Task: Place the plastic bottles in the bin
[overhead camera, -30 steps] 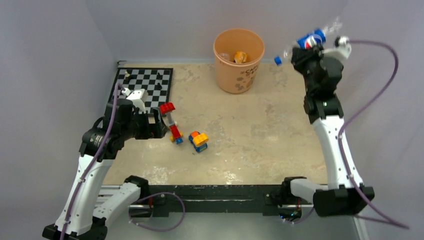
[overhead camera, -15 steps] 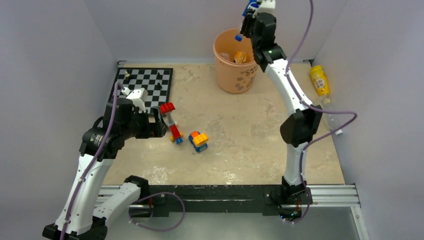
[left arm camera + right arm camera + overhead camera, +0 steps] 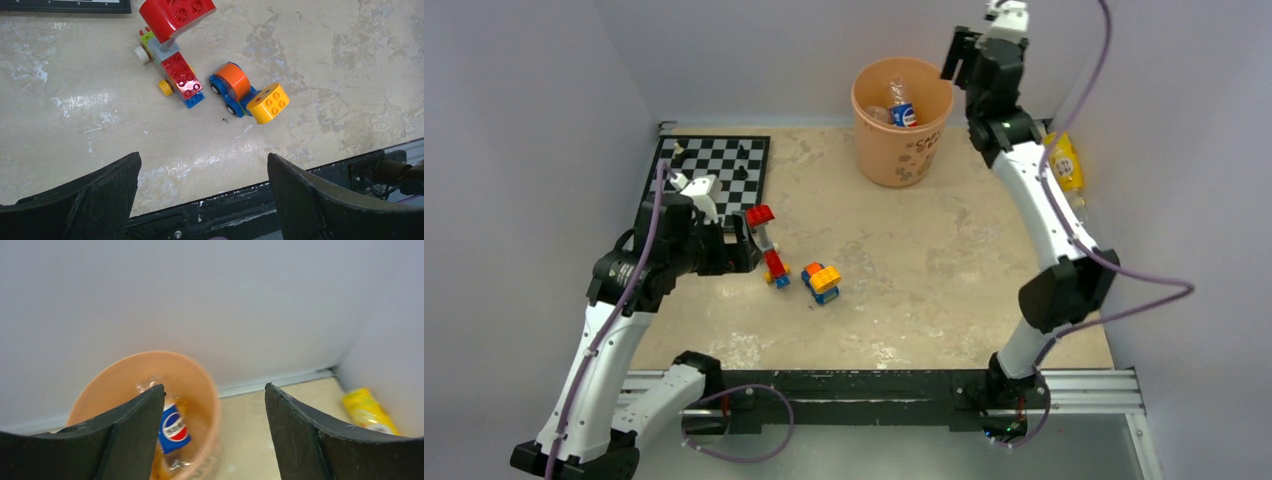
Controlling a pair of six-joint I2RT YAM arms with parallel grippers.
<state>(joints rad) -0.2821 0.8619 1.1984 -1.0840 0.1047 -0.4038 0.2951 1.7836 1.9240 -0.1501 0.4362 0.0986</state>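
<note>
Far right of the table [image 3: 944, 260], the right pincer [image 3: 957, 55] is hanging high beside the bin [image 3: 869, 140], its fingers spread wide and gripping nothing. Its wrist view is looking between those fingers down into the bin [image 3: 210, 390]. A blue-labelled bottle [image 3: 903, 113] is lying inside, on top of other clear and orange items I cannot sort out.

One yellow bottle [image 3: 1064, 163] is lying outside the bin, on the table hard against the right wall [image 3: 1184, 200]. From the right pincer it is sitting lower, to the right and slightly nearer. Its long axis is running roughly far-to-near along that wall. The wrist view is catching it at the right edge [image 3: 370, 412].

The right arm is by far the nearer one. The left pincer [image 3: 742, 245] is hovering well apart on the left side, also spread and empty [image 3: 203, 165], over the toy-block vehicles [image 3: 247, 95].

Judgement: the pickup is turning on wall clearance, so the fingers should be closing across the bottle's width, with one finger going into the tight gap at the wall.

Surface: mottled beige, smooth, slightly glossy, so the bottle is likely rolling if nudged. A chessboard [image 3: 714, 165] is lying far left, out of the way.
</note>
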